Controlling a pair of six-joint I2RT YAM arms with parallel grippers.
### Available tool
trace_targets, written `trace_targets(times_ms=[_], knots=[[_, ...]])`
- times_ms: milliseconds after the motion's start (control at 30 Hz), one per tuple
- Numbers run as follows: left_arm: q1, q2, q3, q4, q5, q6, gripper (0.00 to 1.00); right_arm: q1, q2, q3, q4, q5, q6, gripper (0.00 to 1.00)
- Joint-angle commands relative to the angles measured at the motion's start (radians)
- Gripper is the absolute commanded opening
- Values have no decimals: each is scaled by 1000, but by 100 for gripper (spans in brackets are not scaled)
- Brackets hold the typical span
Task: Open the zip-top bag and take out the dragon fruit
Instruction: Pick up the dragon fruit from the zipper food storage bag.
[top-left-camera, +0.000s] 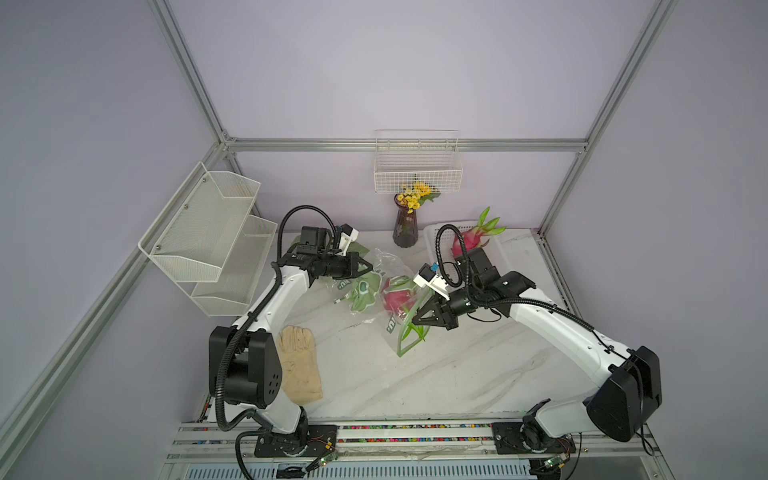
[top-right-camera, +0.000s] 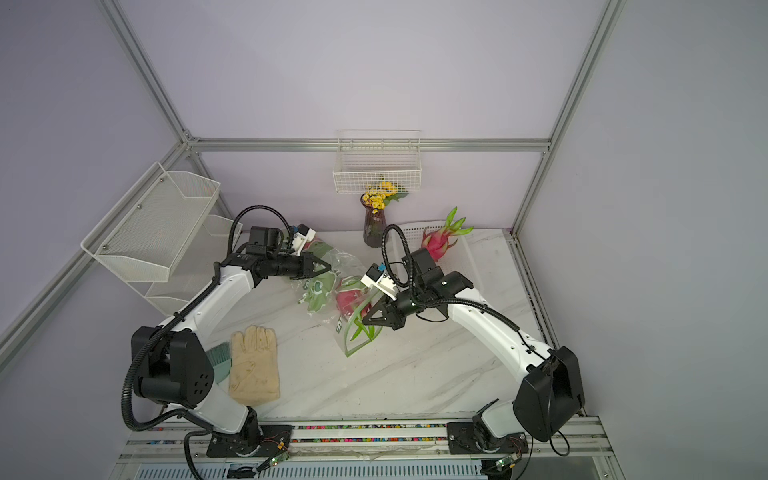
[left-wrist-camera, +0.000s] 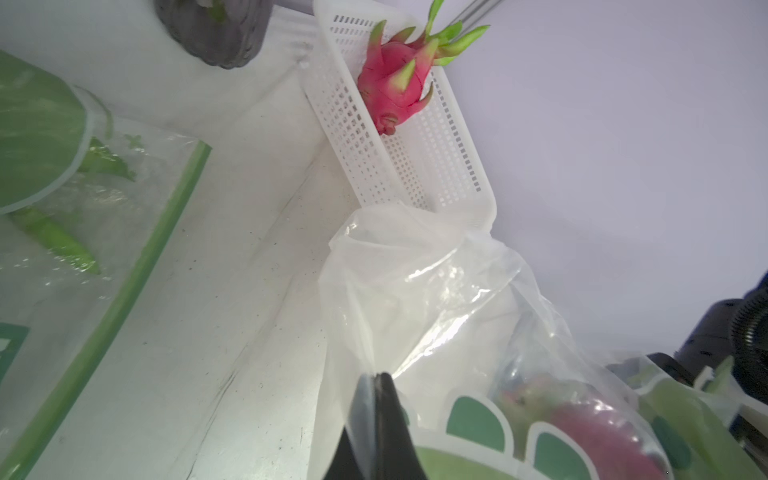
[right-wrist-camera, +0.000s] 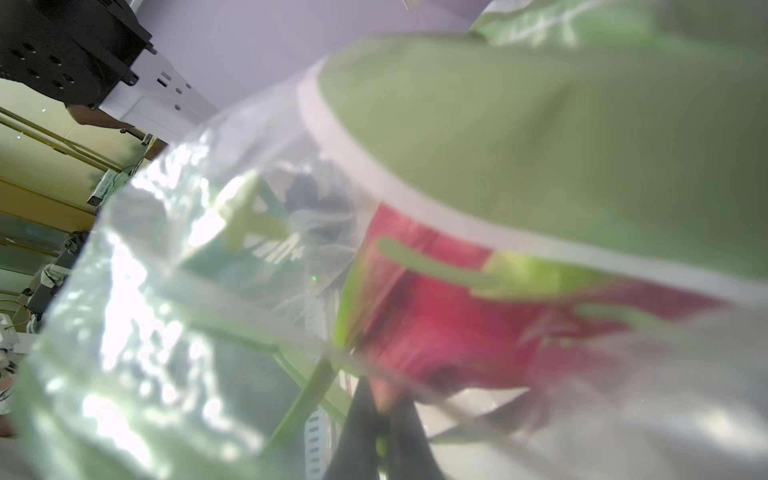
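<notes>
The zip-top bag, clear with green print and a green zip strip, is held up over mid-table between my grippers. One magenta dragon fruit sits inside it, green spikes toward the zip end, where the strip's two edges stand apart. My left gripper is shut on the clear film at the bag's far end. At the zip end my right gripper is shut on the film. A second dragon fruit lies in the white tray.
The white perforated tray stands at the back right, next to a dark vase of yellow flowers. A beige glove lies by the left arm's base. A mesh shelf and a wire basket hang on the walls.
</notes>
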Motion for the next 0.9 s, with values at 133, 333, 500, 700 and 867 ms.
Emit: trace_targets(times_ms=[133, 333, 500, 700, 867], knots=[[65, -108, -68, -13, -195, -37, 0, -9, -98, -18, 9, -53, -7, 0], [139, -178, -147, -65, -304, -82, 0, -38, -161, -20, -3, -29, 11, 0], [161, -259, -141, -155, -450, -92, 0, -64, -218, -22, -3, 67, 33, 0], [170, -322, -158, -201, -584, -84, 0, -163, -208, 41, 13, 147, 168, 0], [184, -342, -171, -255, -702, -104, 0, -260, -180, 81, 58, 98, 287, 0]])
